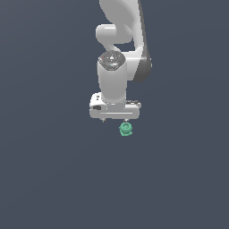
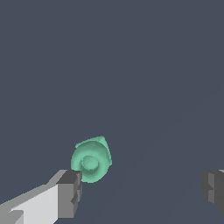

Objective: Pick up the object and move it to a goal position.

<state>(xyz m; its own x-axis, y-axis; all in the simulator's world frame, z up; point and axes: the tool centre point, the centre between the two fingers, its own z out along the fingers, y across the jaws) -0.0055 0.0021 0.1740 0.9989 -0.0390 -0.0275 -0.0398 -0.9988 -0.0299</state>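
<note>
- The white arm (image 1: pixel 117 58) reaches down from the top of the exterior view, with its tool (image 1: pixel 114 120) at the low end, pointing at the plain dark grey counter (image 1: pixel 49 179).
- The object (image 1: pixel 126 129) — a small teal-green knobbly lump — sits on the counter just below the tool in that view, offset toward the exterior view's right of the tool's middle.
- In the wrist view the object (image 2: pixel 91 159) shows a rounded body with a ring-like rim facing the camera.
- The tool (image 2: pixel 142 190) is released: its two dark-padded fingers stand wide apart, one finger (image 2: pixel 70 194) just beside the object, the other (image 2: pixel 214 189) well apart from it.
- The object lies outside the gap between the fingers, near the tip of the nearer one; whether it touches that pad I cannot tell.
- Nothing is held between the fingers — only bare counter shows there.
</note>
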